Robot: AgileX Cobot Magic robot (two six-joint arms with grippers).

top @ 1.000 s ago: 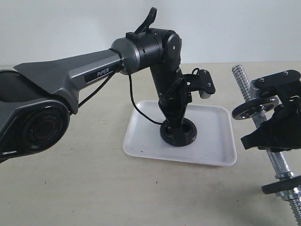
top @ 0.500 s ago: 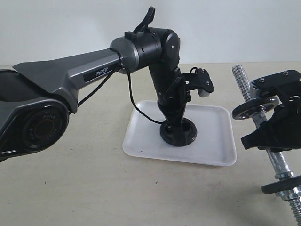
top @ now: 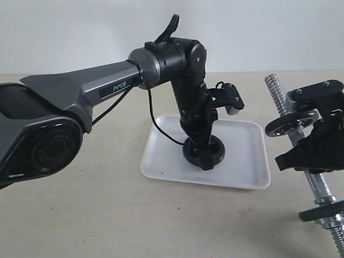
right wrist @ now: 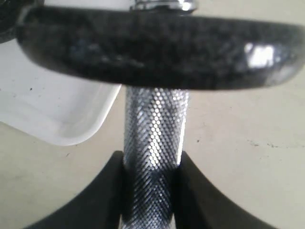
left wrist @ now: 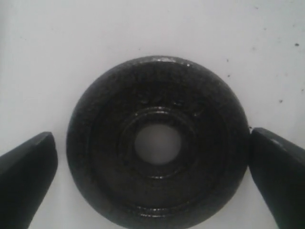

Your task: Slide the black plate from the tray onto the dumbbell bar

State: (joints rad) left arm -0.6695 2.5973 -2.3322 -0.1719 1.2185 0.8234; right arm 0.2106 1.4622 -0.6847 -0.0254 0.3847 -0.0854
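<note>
Closest, at right: right gripper (right wrist: 152, 191) clamped on knurled dumbbell bar (top: 321, 185), bar tilted. Farther back: black plate (left wrist: 109, 143) flat in tray (top: 247, 161), left gripper (left wrist: 152, 164) jaws wide, straddling it, seemingly not touching. Plate likely heavy, rigid, slick; pinch across outer edge.

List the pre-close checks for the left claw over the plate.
1. Left claw open: ok.
2. The black plate lies flat in the tray: ok.
3. Plate sits between both fingers: ok.
4. Fingers low enough to catch the plate's edge: cannot tell.
5. Right claw shut on the dumbbell bar: ok.
6. Bar's upper threaded end bare: ok.
</note>
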